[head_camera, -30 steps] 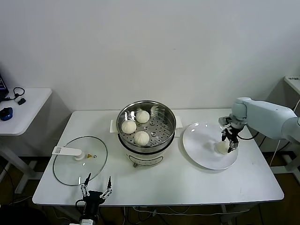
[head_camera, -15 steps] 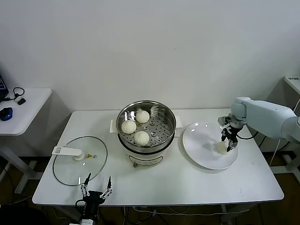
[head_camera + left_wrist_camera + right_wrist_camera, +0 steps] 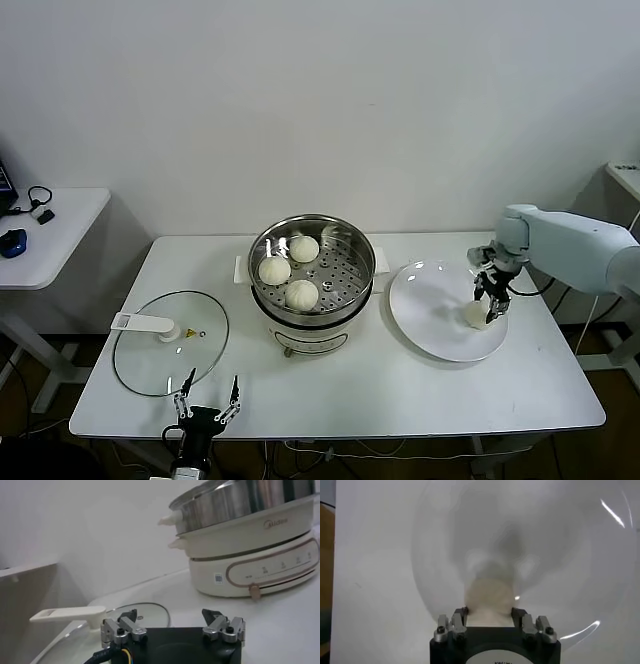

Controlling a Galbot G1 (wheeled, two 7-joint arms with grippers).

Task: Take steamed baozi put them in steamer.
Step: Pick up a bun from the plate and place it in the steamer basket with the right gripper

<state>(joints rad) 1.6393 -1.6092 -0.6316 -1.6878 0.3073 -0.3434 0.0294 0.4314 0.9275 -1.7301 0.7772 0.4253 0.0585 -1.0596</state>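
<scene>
White table point(image 3: 400, 390) carries everything; the steamer point(image 3: 312, 270) at its centre serves as reference. Steamer is open-topped, with three steamed baozi point(image 3: 302, 294) on its perforated tray. Left of the steamer and nearer the table's front edge, the glass lid point(image 3: 170, 342) lies flat, white handle pointing away from the steamer. Right of the steamer, just beside it, is the white plate point(image 3: 430, 325). Right gripper point(image 3: 487, 308) is over the plate's side away from the steamer, jaws clenched on the fourth baozi point(image 3: 476, 314). Left gripper point(image 3: 206, 397) is parked at the table's front edge, left of the steamer, jaws spread, grasping nothing.
</scene>
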